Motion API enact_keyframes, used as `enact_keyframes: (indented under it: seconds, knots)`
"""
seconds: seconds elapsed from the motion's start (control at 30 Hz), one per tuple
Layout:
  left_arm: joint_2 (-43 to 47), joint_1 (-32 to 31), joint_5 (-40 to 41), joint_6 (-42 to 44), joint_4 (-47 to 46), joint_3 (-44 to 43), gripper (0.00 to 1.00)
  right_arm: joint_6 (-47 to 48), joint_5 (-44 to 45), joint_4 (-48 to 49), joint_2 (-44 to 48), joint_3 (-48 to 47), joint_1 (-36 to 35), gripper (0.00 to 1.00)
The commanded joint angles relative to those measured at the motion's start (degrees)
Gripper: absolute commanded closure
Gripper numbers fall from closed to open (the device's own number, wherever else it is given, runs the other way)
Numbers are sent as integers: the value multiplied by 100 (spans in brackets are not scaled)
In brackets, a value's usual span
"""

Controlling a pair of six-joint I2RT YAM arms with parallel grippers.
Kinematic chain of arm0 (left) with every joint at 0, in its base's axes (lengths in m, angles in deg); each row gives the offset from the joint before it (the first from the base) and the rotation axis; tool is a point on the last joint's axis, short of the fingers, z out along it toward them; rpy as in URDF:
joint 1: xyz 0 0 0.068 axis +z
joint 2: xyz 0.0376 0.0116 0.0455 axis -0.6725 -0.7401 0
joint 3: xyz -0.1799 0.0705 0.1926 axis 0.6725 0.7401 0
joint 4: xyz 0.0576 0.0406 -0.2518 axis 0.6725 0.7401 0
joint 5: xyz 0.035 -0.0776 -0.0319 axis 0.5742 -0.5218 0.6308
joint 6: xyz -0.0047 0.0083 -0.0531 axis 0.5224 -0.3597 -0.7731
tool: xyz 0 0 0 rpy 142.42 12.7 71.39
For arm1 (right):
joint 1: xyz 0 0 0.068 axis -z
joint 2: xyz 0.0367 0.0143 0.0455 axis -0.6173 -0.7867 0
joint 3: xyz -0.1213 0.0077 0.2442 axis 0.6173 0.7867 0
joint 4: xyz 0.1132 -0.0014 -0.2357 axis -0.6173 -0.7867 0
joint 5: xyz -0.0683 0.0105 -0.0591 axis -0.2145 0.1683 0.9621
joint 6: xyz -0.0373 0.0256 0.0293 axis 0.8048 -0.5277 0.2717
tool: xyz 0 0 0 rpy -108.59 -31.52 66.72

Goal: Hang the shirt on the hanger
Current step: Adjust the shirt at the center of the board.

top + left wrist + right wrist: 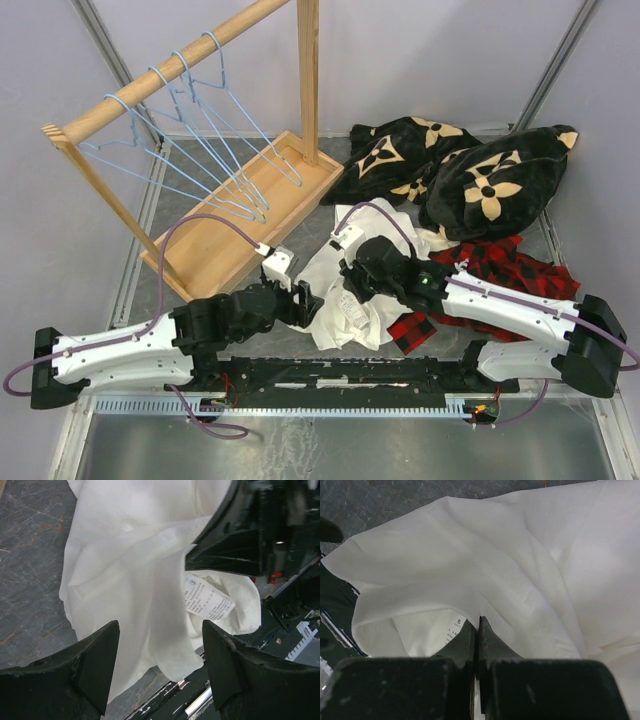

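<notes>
The cream-white shirt point(345, 300) lies crumpled on the table between my two arms. My right gripper point(350, 272) is shut on a fold of the shirt point(520, 555) beside its printed care label point(452, 627), and the closed tips point(477, 622) pinch the cloth. My left gripper point(308, 300) is open at the shirt's left edge. In the left wrist view its fingers point(160, 630) straddle the hanging cloth point(140, 570) without touching it. Several light-blue wire hangers point(255, 125) hang on the wooden rail at the back left, apart from both grippers.
The wooden rack has a sloping rail point(170, 70), an upright post point(308, 70) and a tray base point(240, 215). A black blanket with tan flowers point(470, 170) lies at the back right. A red-and-black plaid garment point(500, 270) lies under my right arm.
</notes>
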Motion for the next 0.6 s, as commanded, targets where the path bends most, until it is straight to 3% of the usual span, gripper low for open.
enact_keyframes:
  seconds: [0.0,0.4,0.57]
  knots:
    - [-158,-454,650,228,-320,-359,26,-200,-162,129,-170,-310,105,100]
    - [-1278,-1107,1876,-267,420,-741,27,-355,-343,134,-36,-236,274,100]
    - [-1646,-1168,2244,-512,874,-949,38,-348,-367,141,4,-159,304,100]
